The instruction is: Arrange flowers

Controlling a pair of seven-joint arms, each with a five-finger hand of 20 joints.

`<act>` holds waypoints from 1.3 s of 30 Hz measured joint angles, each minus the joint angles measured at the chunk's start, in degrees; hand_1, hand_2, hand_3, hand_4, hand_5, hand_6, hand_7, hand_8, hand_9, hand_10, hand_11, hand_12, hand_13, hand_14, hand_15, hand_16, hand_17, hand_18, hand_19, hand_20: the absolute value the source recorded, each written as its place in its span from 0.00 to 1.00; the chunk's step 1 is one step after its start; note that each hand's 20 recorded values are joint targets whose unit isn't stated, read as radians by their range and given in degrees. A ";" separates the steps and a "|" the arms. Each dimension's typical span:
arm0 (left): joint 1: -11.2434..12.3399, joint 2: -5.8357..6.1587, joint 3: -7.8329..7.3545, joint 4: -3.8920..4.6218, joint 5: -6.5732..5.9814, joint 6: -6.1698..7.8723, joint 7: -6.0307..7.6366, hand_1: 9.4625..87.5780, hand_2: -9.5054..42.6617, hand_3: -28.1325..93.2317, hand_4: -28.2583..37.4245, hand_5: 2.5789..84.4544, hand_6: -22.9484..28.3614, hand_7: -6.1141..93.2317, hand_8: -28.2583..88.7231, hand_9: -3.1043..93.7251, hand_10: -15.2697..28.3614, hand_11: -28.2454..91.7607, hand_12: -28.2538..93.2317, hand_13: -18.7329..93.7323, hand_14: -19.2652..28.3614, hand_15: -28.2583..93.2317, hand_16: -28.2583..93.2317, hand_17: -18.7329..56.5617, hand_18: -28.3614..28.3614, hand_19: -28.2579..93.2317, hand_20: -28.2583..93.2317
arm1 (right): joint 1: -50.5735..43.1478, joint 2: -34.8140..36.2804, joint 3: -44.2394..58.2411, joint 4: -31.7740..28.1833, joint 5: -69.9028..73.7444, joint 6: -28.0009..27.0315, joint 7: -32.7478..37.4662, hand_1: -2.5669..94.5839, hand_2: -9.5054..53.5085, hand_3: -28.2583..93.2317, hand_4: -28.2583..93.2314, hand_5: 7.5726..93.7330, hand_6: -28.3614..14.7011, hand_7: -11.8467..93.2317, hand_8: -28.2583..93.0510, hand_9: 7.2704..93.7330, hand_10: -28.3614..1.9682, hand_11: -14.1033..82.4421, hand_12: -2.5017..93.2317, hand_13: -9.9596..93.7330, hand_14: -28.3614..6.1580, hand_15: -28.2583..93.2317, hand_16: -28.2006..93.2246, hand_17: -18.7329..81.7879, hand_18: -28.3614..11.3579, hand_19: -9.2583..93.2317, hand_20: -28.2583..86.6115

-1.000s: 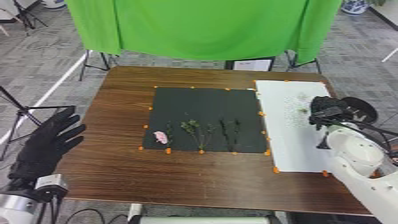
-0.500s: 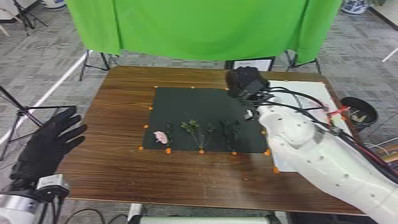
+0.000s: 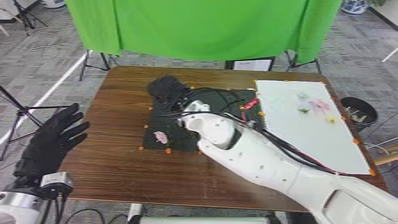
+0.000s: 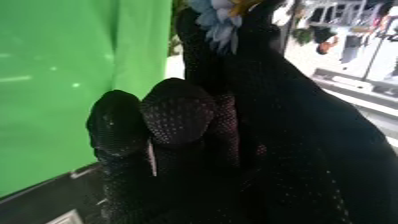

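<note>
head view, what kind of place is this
Probably a studio or lab for recording robot work: a green cloth backdrop, tripods and grey carpet tiles surround the table.

A white right arm (image 3: pixel 266 170) slants from lower right to frame center, barring much of the dark mat (image 3: pixel 163 124); its robot hand (image 3: pixel 167 89) blocks the mat's upper left corner. Bare table (image 3: pixel 114 150) leaves passage at left, beside a pink flower (image 3: pixel 161 137).

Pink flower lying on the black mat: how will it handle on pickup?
Probably light: the pink flower is small next to the left hand. Its petals would likely crumple under a hard pinch. Lying low on the black mat, it should slide sooner than tip.
</note>
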 measured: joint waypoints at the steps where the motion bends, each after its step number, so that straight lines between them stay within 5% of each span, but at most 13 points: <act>1: -0.10 0.13 0.11 0.00 0.00 0.01 0.03 0.18 0.10 0.79 0.00 0.28 0.52 0.25 0.16 0.24 0.60 0.38 0.40 0.31 0.72 0.43 0.26 0.09 0.91 0.54 0.31 | -0.03 -0.43 -0.45 0.44 -0.29 0.00 0.06 0.57 0.00 0.94 0.03 0.76 0.73 0.55 0.25 0.94 0.82 0.27 0.52 0.86 0.74 0.77 0.59 0.63 0.24 0.98 0.71; 14: -1.49 1.20 0.92 0.37 0.00 -0.07 0.13 0.18 0.10 0.79 0.00 0.28 0.51 0.25 0.16 0.24 0.60 0.38 0.40 0.31 0.73 0.43 0.26 0.09 0.91 0.54 0.31 | 0.16 -0.98 -2.63 3.09 -3.36 -0.77 3.81 0.55 0.00 0.90 0.00 0.75 0.73 0.53 0.24 0.92 0.83 0.25 0.50 0.84 0.73 0.80 0.56 0.61 0.25 0.98 0.72; 25: -2.22 1.72 1.26 0.79 -0.02 -0.16 -0.02 0.18 0.10 0.79 0.00 0.28 0.52 0.25 0.16 0.24 0.60 0.38 0.40 0.31 0.73 0.43 0.26 0.09 0.91 0.54 0.31 | -0.48 -1.03 -1.84 2.68 -4.74 -7.20 4.21 0.51 0.00 0.86 0.00 0.69 0.70 0.51 0.22 0.85 0.80 0.24 0.46 0.79 0.70 0.81 0.55 0.58 0.26 0.97 0.73; 34: -2.46 1.80 1.31 0.97 -0.02 -0.21 -0.17 0.18 0.10 0.79 0.00 0.28 0.52 0.25 0.16 0.24 0.60 0.38 0.40 0.31 0.73 0.43 0.26 0.09 0.91 0.54 0.31 | -1.11 -1.05 -1.26 2.19 -4.76 -8.17 4.41 0.44 0.00 0.86 0.00 0.66 0.69 0.45 0.21 0.75 0.68 0.39 0.30 0.75 0.67 0.82 0.54 0.57 0.26 0.96 0.74; 39: -2.51 1.80 1.32 0.99 -0.02 -0.25 -0.26 0.18 0.10 0.79 0.00 0.28 0.52 0.25 0.16 0.24 0.60 0.38 0.40 0.31 0.73 0.43 0.26 0.09 0.91 0.54 0.31 | -1.18 -1.07 -0.90 2.17 -4.63 -8.24 4.58 0.38 0.00 0.91 0.00 0.65 0.69 0.44 0.10 0.73 0.65 0.40 0.27 0.73 0.66 0.83 0.54 0.56 0.26 0.96 0.74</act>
